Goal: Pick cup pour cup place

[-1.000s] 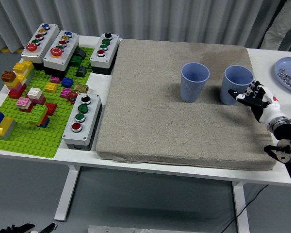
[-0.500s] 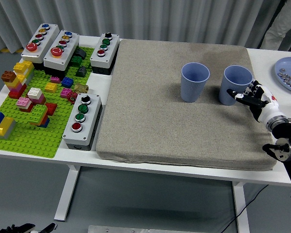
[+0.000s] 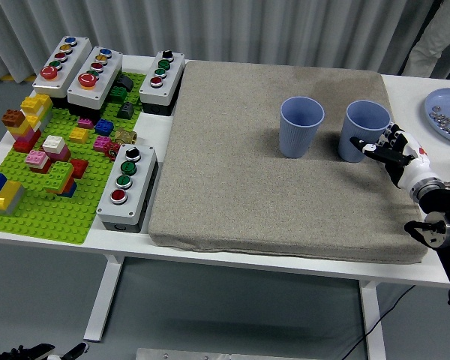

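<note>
- The right-hand blue cup (image 3: 366, 130) stands upright on the grey mat (image 3: 232, 165), just beside the left blue cup (image 3: 301, 126).
- Your right hand (image 3: 396, 154) reaches it from the right, fingers spread around its side, not yet visibly closed.
- You have lifting, pouring and placing left.
- Cup contents stay hidden; whether the fingers touch it is unclear.

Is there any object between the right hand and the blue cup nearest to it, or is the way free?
Nothing visible stands between them. The right hand is already beside the right blue cup, its fingers spread at the cup's side. The other blue cup stands apart, further left on the grey mat.
</note>
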Action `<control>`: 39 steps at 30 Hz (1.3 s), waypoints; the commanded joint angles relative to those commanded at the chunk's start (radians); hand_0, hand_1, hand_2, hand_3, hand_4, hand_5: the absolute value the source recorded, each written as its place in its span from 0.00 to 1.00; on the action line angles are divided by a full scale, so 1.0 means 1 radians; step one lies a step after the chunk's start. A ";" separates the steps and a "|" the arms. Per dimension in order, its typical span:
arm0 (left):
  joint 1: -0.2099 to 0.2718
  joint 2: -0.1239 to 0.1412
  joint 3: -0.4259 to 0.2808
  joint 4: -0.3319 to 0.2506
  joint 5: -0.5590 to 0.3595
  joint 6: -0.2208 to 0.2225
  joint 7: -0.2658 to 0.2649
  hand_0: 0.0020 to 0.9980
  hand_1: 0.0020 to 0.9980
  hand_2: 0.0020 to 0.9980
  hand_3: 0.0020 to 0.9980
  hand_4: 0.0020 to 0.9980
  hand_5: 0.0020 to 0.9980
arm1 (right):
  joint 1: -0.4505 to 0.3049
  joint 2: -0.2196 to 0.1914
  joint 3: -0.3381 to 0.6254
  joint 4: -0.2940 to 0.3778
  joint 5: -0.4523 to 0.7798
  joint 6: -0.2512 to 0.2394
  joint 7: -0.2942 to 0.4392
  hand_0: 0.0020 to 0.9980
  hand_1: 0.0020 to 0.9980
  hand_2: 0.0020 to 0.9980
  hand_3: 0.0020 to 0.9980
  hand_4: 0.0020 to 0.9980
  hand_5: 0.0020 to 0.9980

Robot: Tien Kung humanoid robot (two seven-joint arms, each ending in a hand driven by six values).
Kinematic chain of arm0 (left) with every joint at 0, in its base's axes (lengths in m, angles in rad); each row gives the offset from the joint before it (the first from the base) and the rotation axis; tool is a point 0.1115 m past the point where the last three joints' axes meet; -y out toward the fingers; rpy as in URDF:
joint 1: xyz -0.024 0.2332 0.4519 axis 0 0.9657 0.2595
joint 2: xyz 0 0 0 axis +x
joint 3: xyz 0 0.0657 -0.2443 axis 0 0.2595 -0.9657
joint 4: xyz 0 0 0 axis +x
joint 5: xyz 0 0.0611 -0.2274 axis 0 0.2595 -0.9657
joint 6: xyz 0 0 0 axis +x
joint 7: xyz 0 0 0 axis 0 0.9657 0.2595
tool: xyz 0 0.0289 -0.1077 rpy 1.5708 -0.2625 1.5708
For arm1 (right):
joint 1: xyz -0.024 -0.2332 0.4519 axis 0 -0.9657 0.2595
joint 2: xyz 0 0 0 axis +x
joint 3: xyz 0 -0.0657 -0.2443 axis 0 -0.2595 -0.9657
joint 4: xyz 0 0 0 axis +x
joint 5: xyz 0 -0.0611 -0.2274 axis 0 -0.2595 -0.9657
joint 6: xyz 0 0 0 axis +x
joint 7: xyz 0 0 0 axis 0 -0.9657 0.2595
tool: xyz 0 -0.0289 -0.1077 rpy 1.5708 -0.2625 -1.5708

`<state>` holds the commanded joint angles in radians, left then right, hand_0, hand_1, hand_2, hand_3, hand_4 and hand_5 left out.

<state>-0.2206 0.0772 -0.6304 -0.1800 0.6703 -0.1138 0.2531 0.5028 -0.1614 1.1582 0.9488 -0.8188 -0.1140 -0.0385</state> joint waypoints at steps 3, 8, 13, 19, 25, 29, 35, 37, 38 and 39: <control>-0.001 0.000 0.002 0.000 -0.002 0.000 0.000 0.77 0.77 0.83 0.68 0.51 1.00 | 0.000 0.000 0.000 0.001 0.001 0.000 0.000 0.93 0.88 0.95 0.90 0.84 0.23; -0.002 0.000 0.002 0.000 -0.003 0.001 0.000 0.77 0.77 0.83 0.68 0.51 1.00 | 0.001 0.001 0.000 -0.001 0.007 0.005 0.005 0.93 0.88 0.95 0.89 0.84 0.23; -0.002 0.000 0.001 0.000 -0.002 0.000 0.001 0.77 0.77 0.83 0.68 0.51 1.00 | 0.004 0.001 -0.001 -0.005 0.007 0.005 0.004 0.93 0.88 0.95 0.89 0.84 0.23; -0.002 0.000 0.005 0.000 -0.005 0.000 0.000 0.77 0.77 0.83 0.68 0.51 1.00 | 0.005 0.003 -0.003 -0.006 0.011 0.004 0.004 0.92 0.87 0.91 0.87 0.83 0.23; -0.001 0.001 0.005 0.000 -0.006 0.000 0.000 0.77 0.77 0.83 0.68 0.51 1.00 | 0.005 0.002 -0.005 -0.004 0.018 0.004 0.008 0.89 0.82 0.76 0.77 0.83 0.22; 0.002 0.001 0.007 0.000 -0.005 0.000 0.001 0.77 0.77 0.83 0.68 0.51 1.00 | 0.002 0.002 -0.006 -0.002 0.019 0.004 0.012 0.89 0.82 0.76 0.77 0.83 0.22; 0.005 0.001 0.007 0.000 -0.005 -0.001 0.002 0.77 0.77 0.83 0.68 0.51 1.00 | 0.000 0.003 -0.011 0.001 0.019 0.007 0.009 0.87 0.78 0.67 0.71 0.83 0.21; 0.005 0.002 0.010 0.000 -0.005 -0.001 0.001 0.77 0.77 0.83 0.68 0.51 1.00 | 0.000 0.003 -0.010 0.000 0.020 0.008 0.009 0.87 0.77 0.65 0.69 0.83 0.21; 0.005 0.002 0.009 0.000 -0.005 -0.001 0.002 0.77 0.77 0.83 0.68 0.51 1.00 | 0.000 0.002 -0.010 0.000 0.020 0.008 0.008 0.87 0.77 0.65 0.69 0.83 0.21; 0.005 0.002 0.009 0.000 -0.004 -0.001 0.002 0.77 0.77 0.83 0.68 0.51 1.00 | 0.000 0.002 -0.010 0.001 0.020 0.007 0.008 0.87 0.77 0.65 0.69 0.83 0.21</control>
<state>-0.2158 0.0791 -0.6215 -0.1800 0.6659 -0.1151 0.2548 0.5026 -0.1594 1.1486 0.9495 -0.7992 -0.1065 -0.0304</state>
